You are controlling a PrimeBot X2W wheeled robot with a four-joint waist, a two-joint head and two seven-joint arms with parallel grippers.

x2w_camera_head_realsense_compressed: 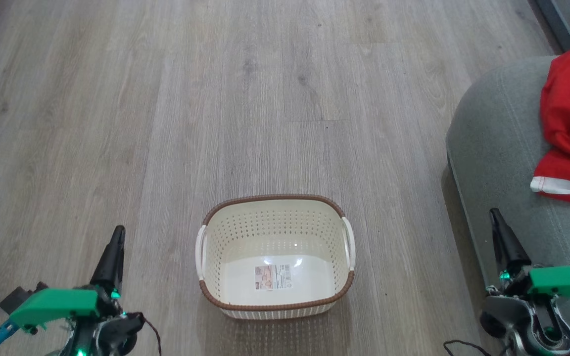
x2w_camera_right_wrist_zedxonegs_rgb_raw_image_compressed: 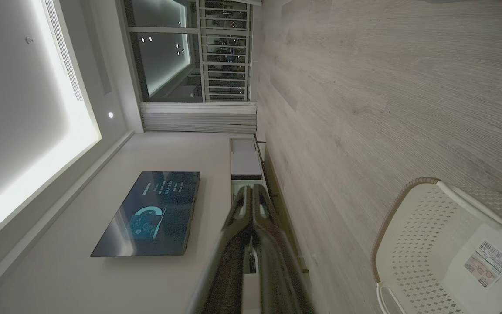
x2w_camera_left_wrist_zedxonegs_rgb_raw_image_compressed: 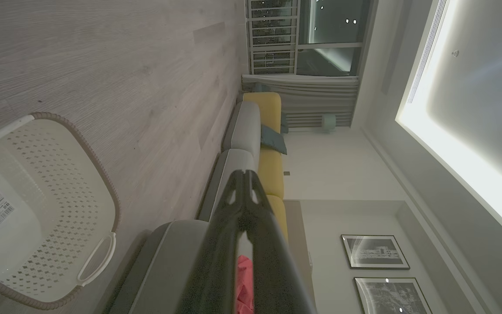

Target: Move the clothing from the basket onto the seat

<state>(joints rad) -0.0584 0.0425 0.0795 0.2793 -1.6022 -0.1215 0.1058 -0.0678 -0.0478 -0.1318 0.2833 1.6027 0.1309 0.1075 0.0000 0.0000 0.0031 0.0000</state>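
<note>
Head view: basket point(x2w_camera_head_realsense_compressed: 271, 198) sits on the wood floor point(x2w_camera_head_realsense_compressed: 215, 99), centre, near the robot. It's empty; I see bare perforated walls and one label point(x2w_camera_head_realsense_compressed: 272, 277) on the bottom. Clothing point(x2w_camera_head_realsense_compressed: 569, 118) is on the seat point(x2w_camera_head_realsense_compressed: 493, 148), far right, partly cut off by the frame edge, with a white-trimmed hem lying on the cushion toward the near side.

Left gripper point(x2w_camera_head_realsense_compressed: 118, 232): closed, holding nothing, low at near left, well apart from the basket. Right gripper point(x2w_camera_head_realsense_compressed: 496, 215): closed, also holding nothing, at near right over the seat's near edge and apart from the red fabric.

My read: transfer looks done, and the step in hand is just check and park.
- Confirm nothing is left in the basket; both wrist views also show a bare interior.
- Any right arm motion should go up and away from the seat, not across it. That loose hem would snag easily on a fingertip.
- Keep both grippers closed while moving so the fingers can't catch fabric or the basket handles.
- Don't nudge the basket; it's light and would slide on this floor.

Counts:
- Baskets: 1, with 2 white side handles and 1 label.
- Seats: 1 in head view.
- Clothing: 1 red heap. Can't tell whether it's one garment or more.
- Grippers: 2.
</note>
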